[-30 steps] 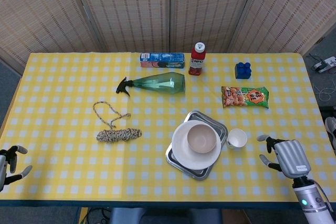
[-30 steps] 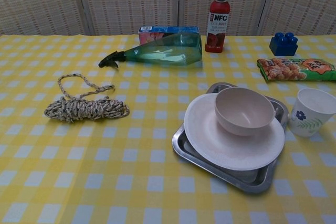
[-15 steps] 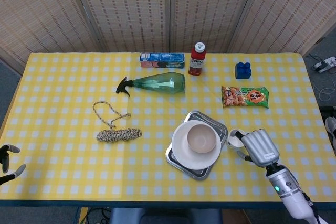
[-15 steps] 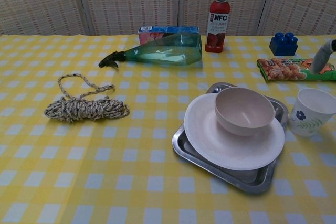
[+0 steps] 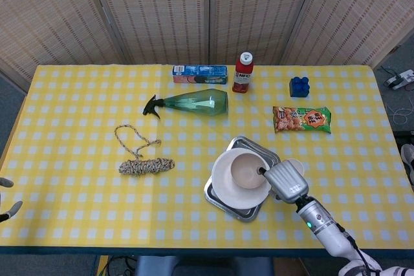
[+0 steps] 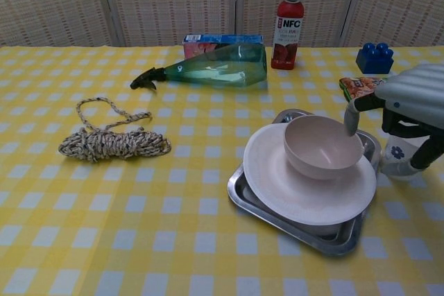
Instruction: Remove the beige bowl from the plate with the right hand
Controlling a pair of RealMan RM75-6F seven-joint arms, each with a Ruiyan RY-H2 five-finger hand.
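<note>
Your right hand (image 5: 285, 180) sits just beside the beige bowl (image 5: 248, 168), on the bowl's right side, with one fingertip (image 6: 350, 121) reaching down at the bowl's right rim; from the chest view you can see that finger hanging over the rim, but whether it touches cannot be told. The hand holds nothing and its fingers are spread apart, not closed around the bowl. The bowl stands upright on the white plate (image 5: 226, 184), toward the plate's far right part, and the plate rests on a square metal tray (image 5: 243, 212) on the yellow checked worktop (image 5: 77, 127). Your hand covers most of the small flowered cup (image 6: 401, 161) that stands just right of the tray. Your left hand (image 5: 5, 211) is at the far left edge of the head view, barely in frame, fingers apart and holding nothing, well away from the bowl. Farther back on the worktop lie a green spray bottle (image 5: 194, 102) on its side, a red juice bottle (image 5: 243, 72) standing upright, a long box (image 5: 200, 74), a blue brick (image 5: 299, 86) and a snack packet (image 5: 302, 119); a bundle of rope (image 5: 143, 162) lies to the left of the tray.
</note>
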